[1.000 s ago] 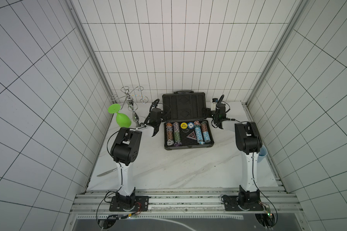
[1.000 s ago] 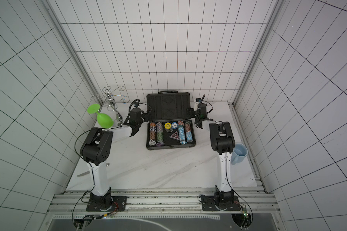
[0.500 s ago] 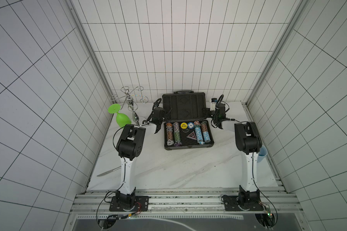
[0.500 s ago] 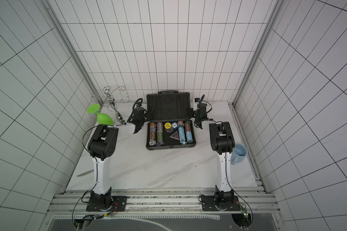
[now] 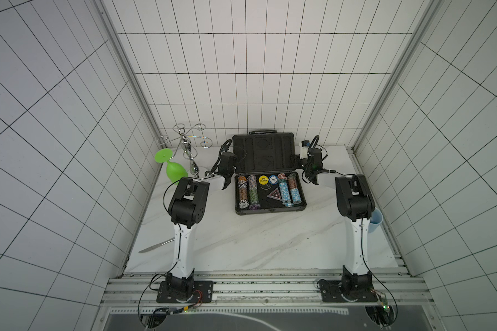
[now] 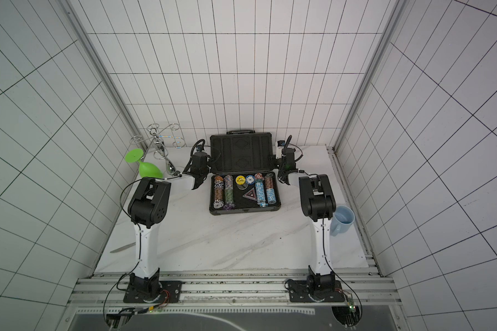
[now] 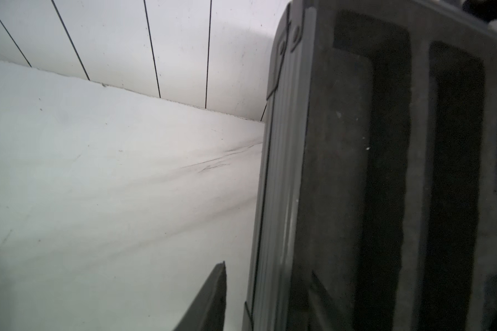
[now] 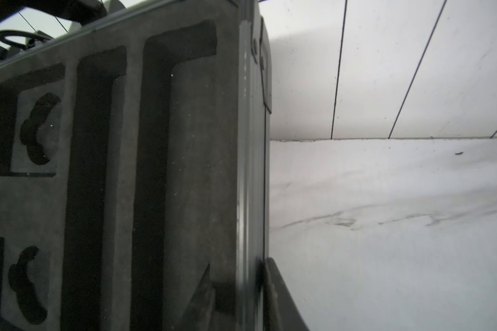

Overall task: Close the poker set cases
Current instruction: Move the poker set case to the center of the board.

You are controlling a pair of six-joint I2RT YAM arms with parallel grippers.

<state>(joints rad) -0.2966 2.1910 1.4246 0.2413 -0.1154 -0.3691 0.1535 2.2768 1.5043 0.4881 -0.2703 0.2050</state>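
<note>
The poker set case [image 5: 270, 211] lies open at the back of the table, its lid [image 5: 263, 156] [image 6: 240, 156] upright and rows of coloured chips [image 5: 284, 190] in the base. My left gripper [image 5: 232, 162] [image 7: 267, 269] straddles the lid's left edge [image 7: 342, 172]; its outer finger [image 7: 213, 295] stands apart from the ribbed shell, so it is open. My right gripper [image 5: 299, 160] [image 8: 238, 262] straddles the lid's right edge [image 8: 198, 172]. Its outer finger [image 8: 276, 292] presses on the shell, its inner finger [image 8: 201, 292] lies on the foam, and it is shut on the lid.
A green wine glass [image 5: 174, 169] leans beside a chrome wire rack [image 5: 185, 143] at the back left, close to my left arm. A knife [image 5: 155, 246] lies at the table's left edge. A blue mug [image 6: 342, 219] stands by the right wall.
My left gripper has moved in to the lid's left edge. Both grippers' jaws have narrowed around the lid's edges. The lid still stands upright.
</note>
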